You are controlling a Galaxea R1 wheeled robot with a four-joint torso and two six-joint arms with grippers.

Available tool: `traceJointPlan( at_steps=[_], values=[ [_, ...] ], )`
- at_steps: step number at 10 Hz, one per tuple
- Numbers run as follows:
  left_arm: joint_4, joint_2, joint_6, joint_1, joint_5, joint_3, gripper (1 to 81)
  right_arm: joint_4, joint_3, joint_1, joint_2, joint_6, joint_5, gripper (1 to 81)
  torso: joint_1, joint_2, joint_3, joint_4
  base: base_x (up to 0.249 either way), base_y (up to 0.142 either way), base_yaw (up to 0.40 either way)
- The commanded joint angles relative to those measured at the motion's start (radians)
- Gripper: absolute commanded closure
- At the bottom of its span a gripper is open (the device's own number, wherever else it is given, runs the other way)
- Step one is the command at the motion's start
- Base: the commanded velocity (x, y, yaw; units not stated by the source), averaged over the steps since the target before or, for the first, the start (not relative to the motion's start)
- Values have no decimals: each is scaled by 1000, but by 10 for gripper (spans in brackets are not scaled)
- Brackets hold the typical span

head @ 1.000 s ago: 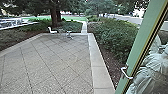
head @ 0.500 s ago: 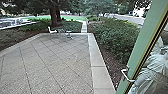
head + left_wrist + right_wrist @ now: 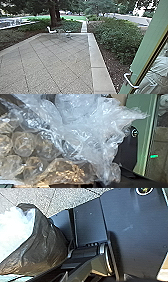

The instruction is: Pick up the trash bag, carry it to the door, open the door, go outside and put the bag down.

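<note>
Down by the wrists, I can't tell if either gripper holds anything. Close to the right wrist is the trash bag (image 3: 47,248), dark, thin and wrinkly, with shiny clear plastic (image 3: 85,131) that seems to be rubbish. It looks picked up and carried. Farther out, at the right of the head frame, the green door (image 3: 151,42) looks open onto the paved yard (image 3: 50,65). Going right out and putting the bag down seem left.

We log the head view as high, facing forward and down over the paving (image 3: 55,62), green door (image 3: 147,45) near. Left wrist view — very close on clear plastic (image 3: 85,131). Right wrist view — looking down, dark bag (image 3: 47,245) close; we find paving shared with the head view.
</note>
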Motion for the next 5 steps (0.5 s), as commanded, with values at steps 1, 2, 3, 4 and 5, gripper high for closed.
traceJointPlan(
  at_steps=[1,2,3,4,5],
  values=[
    [-6,-13,2,-34,76,10,811,-11,9,39,0,-1,-25,10,0,0,0,0,103,0,0],
    [-6,-13,2,-34,76,12,811,-11,9,40,0,-1,-25,10,-1,0,0,0,103,0,0],
    [-6,-14,2,-34,76,12,811,-9,9,39,0,-1,-25,10,-1,0,0,0,103,0,0],
    [-6,-14,2,-34,76,12,811,-11,9,40,0,-1,-25,10,0,0,0,0,103,0,0],
    [-6,-14,2,-34,76,12,811,-11,9,40,0,-1,-25,10,0,0,0,0,103,0,0]
  ],
)
